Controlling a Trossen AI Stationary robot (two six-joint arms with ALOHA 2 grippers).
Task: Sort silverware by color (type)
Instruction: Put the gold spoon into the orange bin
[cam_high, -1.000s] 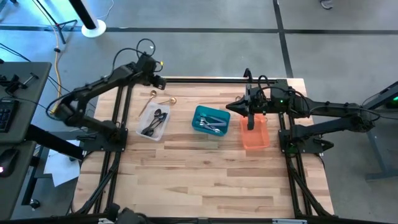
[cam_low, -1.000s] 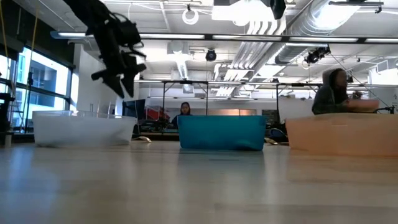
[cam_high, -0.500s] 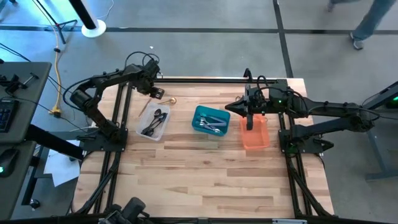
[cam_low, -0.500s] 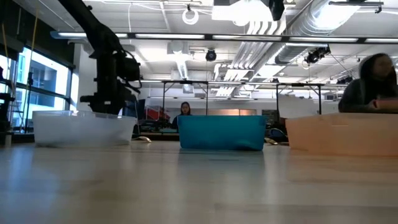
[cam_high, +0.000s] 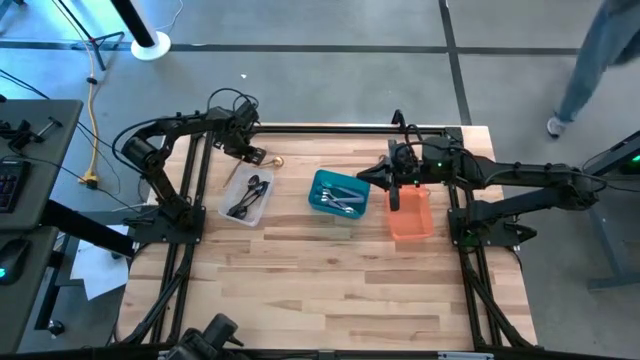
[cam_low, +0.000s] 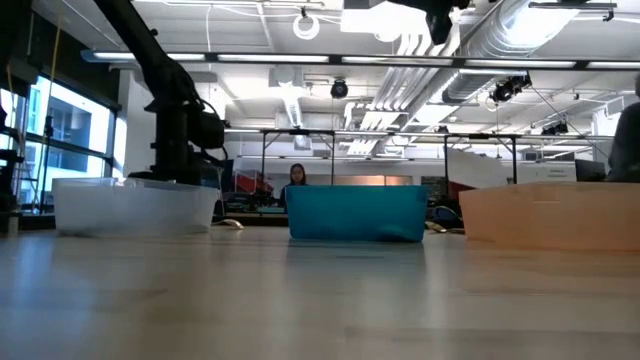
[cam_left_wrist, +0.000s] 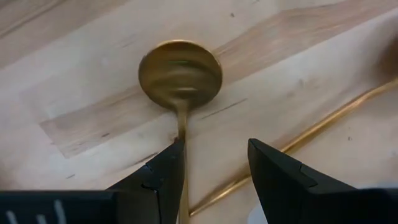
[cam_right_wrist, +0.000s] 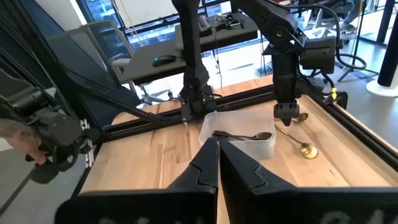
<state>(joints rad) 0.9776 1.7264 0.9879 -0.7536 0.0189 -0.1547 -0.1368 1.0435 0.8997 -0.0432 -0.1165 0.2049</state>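
A gold spoon (cam_left_wrist: 180, 74) lies flat on the wood near the table's far left, and its bowl (cam_high: 278, 161) shows beside the left arm. My left gripper (cam_left_wrist: 214, 162) (cam_high: 252, 153) points down over it, open, with a finger on each side of the spoon's handle. A second gold utensil (cam_left_wrist: 311, 134) (cam_high: 237, 166) lies close by. Dark utensils lie in the clear bin (cam_high: 247, 197), silver ones in the teal bin (cam_high: 338, 192). My right gripper (cam_right_wrist: 217, 152) (cam_high: 393, 198) is shut and empty, hovering between the teal bin and the orange bin (cam_high: 411, 214). My left gripper comes from above with its open fingers across the gold spoon's handle (cam_left_wrist: 182, 127), just behind the bowl. One fingertip (cam_left_wrist: 171, 155) stands right against the handle, and I cannot tell whether it touches. The spoon lies flat on the table.
The three bins stand in a row across the table's far half: clear (cam_low: 135, 205), teal (cam_low: 357, 212), orange (cam_low: 550, 215). The near half is bare wood. A person (cam_high: 600, 60) walks past beyond the far right corner, and another (cam_low: 297, 180) sits far back in the room.
My left gripper has turned and come down over the gold spoon. My right gripper has barely moved. The person beyond the table has walked on.
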